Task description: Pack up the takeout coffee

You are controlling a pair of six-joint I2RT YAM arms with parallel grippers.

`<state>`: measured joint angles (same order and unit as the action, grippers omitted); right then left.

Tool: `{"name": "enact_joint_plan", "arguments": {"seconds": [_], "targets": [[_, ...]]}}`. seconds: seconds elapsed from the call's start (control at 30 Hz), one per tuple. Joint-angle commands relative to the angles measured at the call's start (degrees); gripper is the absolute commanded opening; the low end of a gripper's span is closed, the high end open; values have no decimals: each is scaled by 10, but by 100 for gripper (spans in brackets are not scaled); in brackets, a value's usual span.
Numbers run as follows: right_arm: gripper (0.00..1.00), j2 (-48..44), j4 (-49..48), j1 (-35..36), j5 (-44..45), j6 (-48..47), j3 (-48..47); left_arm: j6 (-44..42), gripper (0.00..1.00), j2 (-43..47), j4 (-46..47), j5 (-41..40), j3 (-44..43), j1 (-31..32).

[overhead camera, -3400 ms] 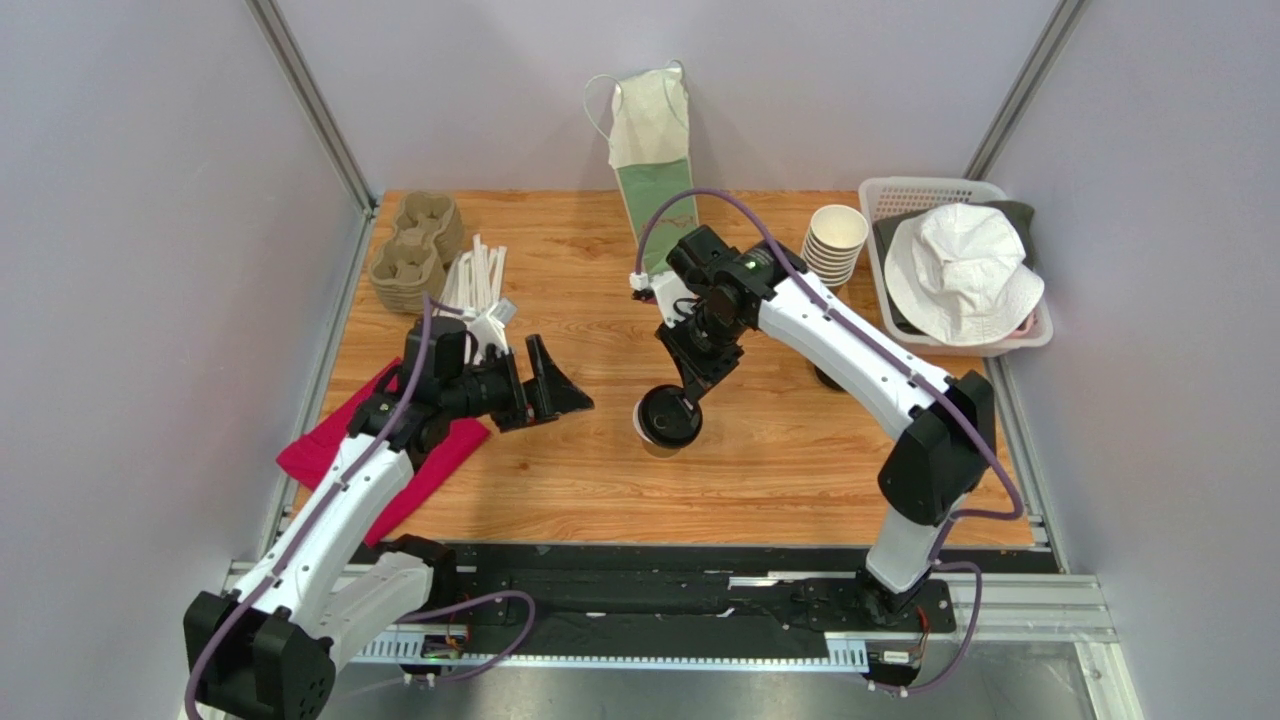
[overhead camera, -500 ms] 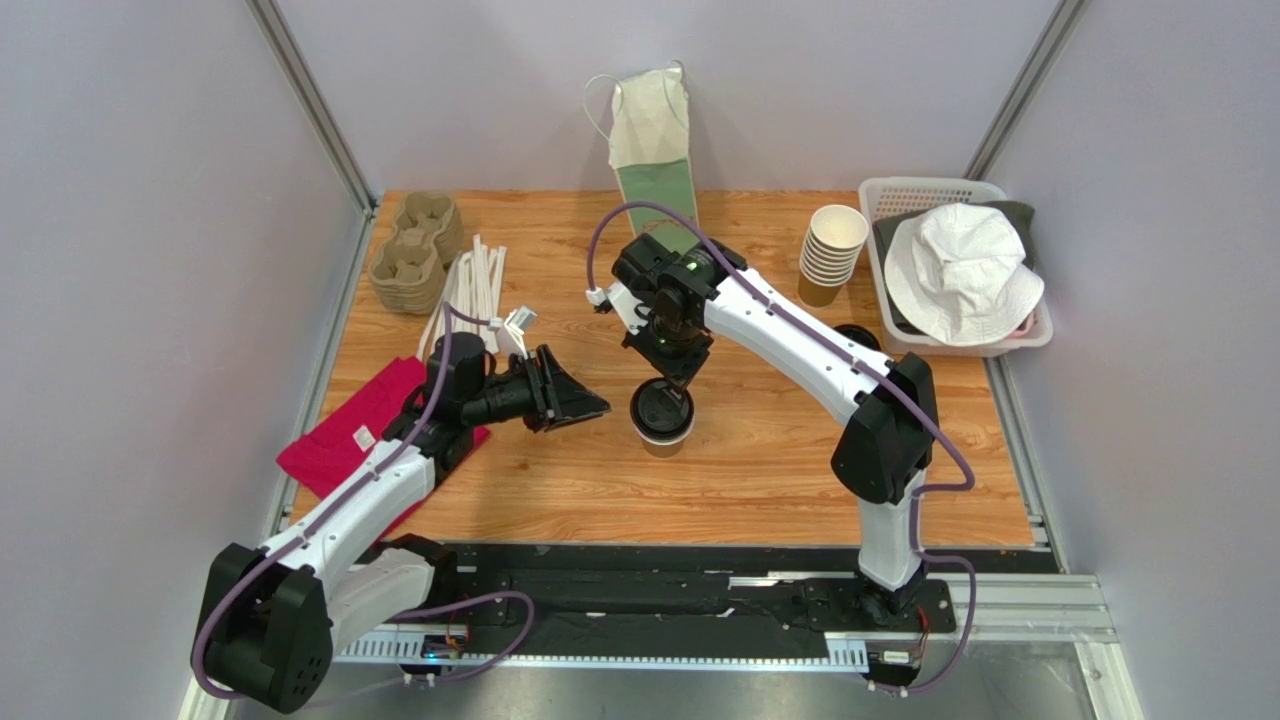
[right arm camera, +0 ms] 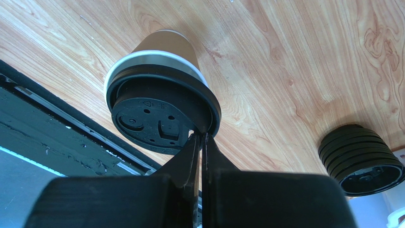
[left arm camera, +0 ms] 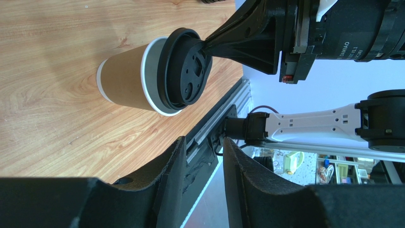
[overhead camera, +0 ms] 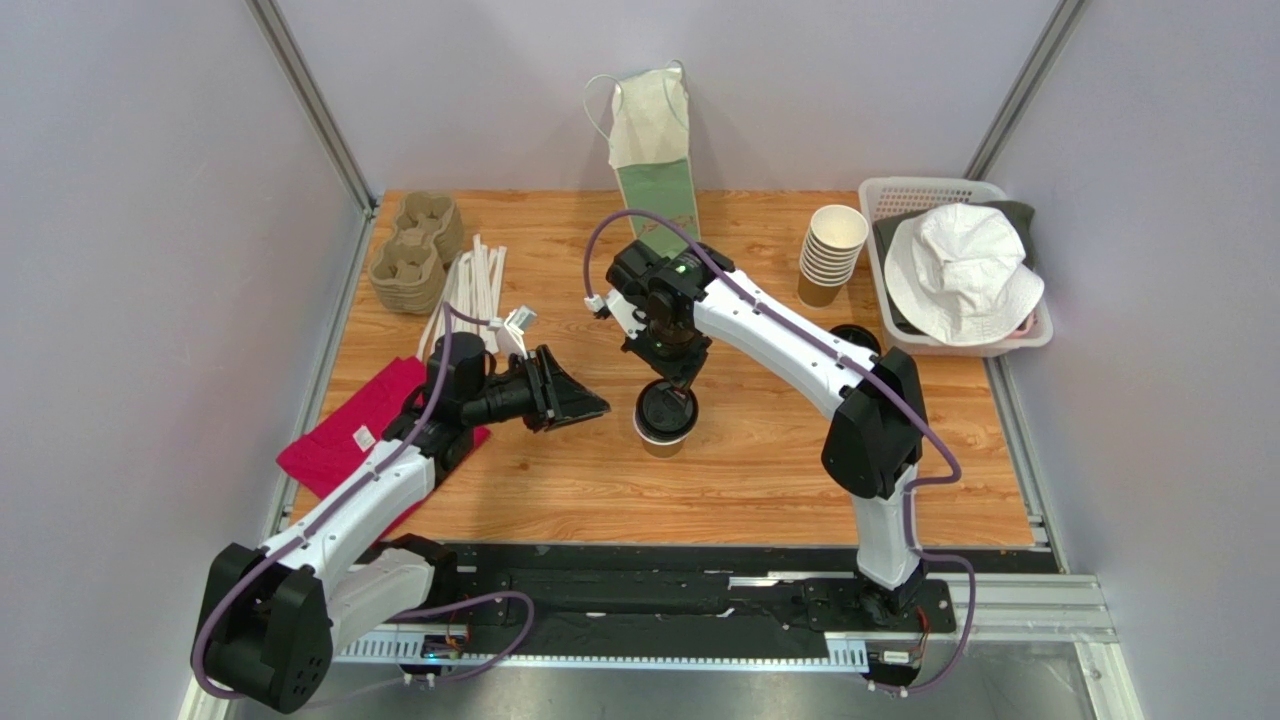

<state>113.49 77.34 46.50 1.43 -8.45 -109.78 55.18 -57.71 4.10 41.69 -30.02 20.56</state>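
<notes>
Locate the takeout coffee (overhead camera: 663, 413). It stands upright on the desk (overhead camera: 751, 473), directly below the right gripper (overhead camera: 679, 387) and a short way ahead of the left gripper (overhead camera: 583, 402). The cup is kraft brown, with a white band under its round black lid.

Right jaws: these are pressed together, with only a hairline slit between them. Their tips touch the rim of the lid at the edge nearest the right wrist. You cannot tell from any view whether the rim is pinched or only touched.

Left jaws: these stand partly apart with nothing between them. They are well above the desk and point toward the side of the cup. The cup is ahead of their tips and does not touch them.

Other items, relative to the jaws:
- A stack of black lids (right arm camera: 361, 159) sits on the desk to the right of the right jaws, well apart from the cup.
- A stack of lidless paper cups (overhead camera: 831, 248) stands farther out on that side.
- A paper bag (overhead camera: 654, 158) stands beyond the right jaws at the far edge.
- A red cloth (overhead camera: 353, 435) lies behind the left jaws, under the left arm.
- White straws (overhead camera: 473, 285) and cardboard cup carriers (overhead camera: 418, 248) lie beyond the left jaws, to their left.
</notes>
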Motion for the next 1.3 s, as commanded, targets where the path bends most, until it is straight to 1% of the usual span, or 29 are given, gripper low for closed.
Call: {"name": "enact_joint_plan", "arguments": {"seconds": [0.0, 0.27, 0.3, 0.53, 0.77, 1.0, 1.27], "targets": [[0, 10, 11, 5, 11, -9, -13, -6, 42, 1, 23, 2, -5, 2], [0, 16, 18, 6, -6, -9, -21, -6, 41, -3, 25, 1, -6, 3], [0, 17, 19, 7, -24, -8, -21, -6, 41, -2, 26, 2, -6, 3], [0, 26, 19, 8, -20, -10, -26, -7, 41, -6, 28, 1, -7, 3], [0, 9, 19, 8, -20, -17, -25, -7, 41, 0, 28, 0, -1, 4], [0, -32, 18, 7, -29, -16, -9, -10, 40, 3, 24, -1, 0, 4], [0, -41, 21, 7, -46, -15, -3, -14, 40, 2, 22, -3, 0, 5]]}}
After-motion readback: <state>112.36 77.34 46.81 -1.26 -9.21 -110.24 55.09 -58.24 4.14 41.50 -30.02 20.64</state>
